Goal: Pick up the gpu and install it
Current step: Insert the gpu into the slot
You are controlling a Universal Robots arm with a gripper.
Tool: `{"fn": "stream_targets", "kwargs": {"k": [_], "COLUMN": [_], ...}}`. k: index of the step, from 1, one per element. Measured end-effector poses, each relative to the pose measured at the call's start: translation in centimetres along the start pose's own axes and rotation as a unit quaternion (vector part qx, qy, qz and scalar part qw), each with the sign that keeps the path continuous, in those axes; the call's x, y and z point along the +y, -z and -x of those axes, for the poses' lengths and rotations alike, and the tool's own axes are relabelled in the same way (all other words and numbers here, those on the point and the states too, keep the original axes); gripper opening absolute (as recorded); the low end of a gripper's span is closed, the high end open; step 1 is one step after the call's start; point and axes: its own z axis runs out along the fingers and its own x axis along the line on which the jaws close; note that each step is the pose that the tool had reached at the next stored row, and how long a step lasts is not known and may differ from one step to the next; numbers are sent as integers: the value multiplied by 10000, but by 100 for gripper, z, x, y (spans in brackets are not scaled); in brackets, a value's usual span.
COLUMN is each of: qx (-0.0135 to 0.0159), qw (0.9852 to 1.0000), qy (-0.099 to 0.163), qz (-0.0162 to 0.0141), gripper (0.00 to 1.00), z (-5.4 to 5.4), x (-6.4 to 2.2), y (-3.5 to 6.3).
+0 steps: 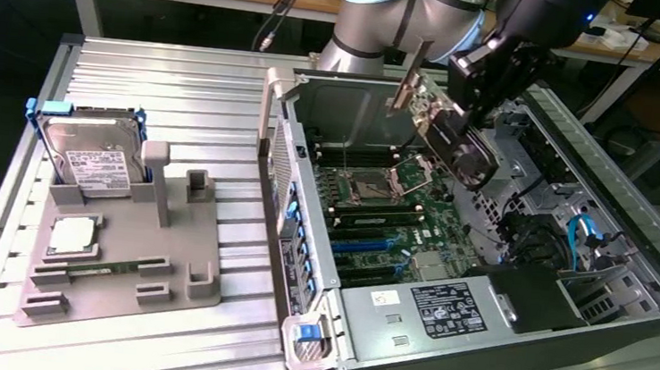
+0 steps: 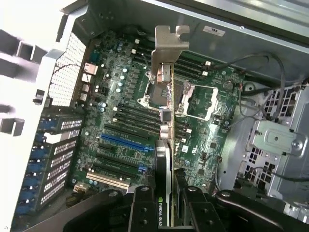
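Gpu: clamped edge-on in the partly closed gripper and held clear of the motherboard, over the open computer case. The silver bracket is pointed away from the gripper.

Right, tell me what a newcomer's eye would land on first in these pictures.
The open computer case with its green motherboard, on the exterior view's right, draws the eye first. Over it the fingers grip the gpu, its silver bracket at the far end. On the exterior view's left, a hard drive in a blue frame stands in a grey fixture.
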Motion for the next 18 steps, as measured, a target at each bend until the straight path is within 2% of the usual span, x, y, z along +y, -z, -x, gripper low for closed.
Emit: {"fn": "stream_targets", "kwargs": {"k": [2, 3, 5, 7, 12, 15, 18], "qx": [10, 18, 27, 39, 57, 68, 79], "qw": [9997, 9990, 9978, 9953, 9899, 9855, 9805], "qy": [246, 439, 661, 965, 1419, 1693, 1962], "qz": [5, 9, 14, 21, 31, 37, 43], "gripper": [27, 27, 27, 27, 27, 27, 27], "z": [0, 0, -1, -1, -1, -1, -1], "x": [0, -1, -1, -1, -2, -2, -3], "y": [-8, -15, -18, -23, -38, -50, -62]}}
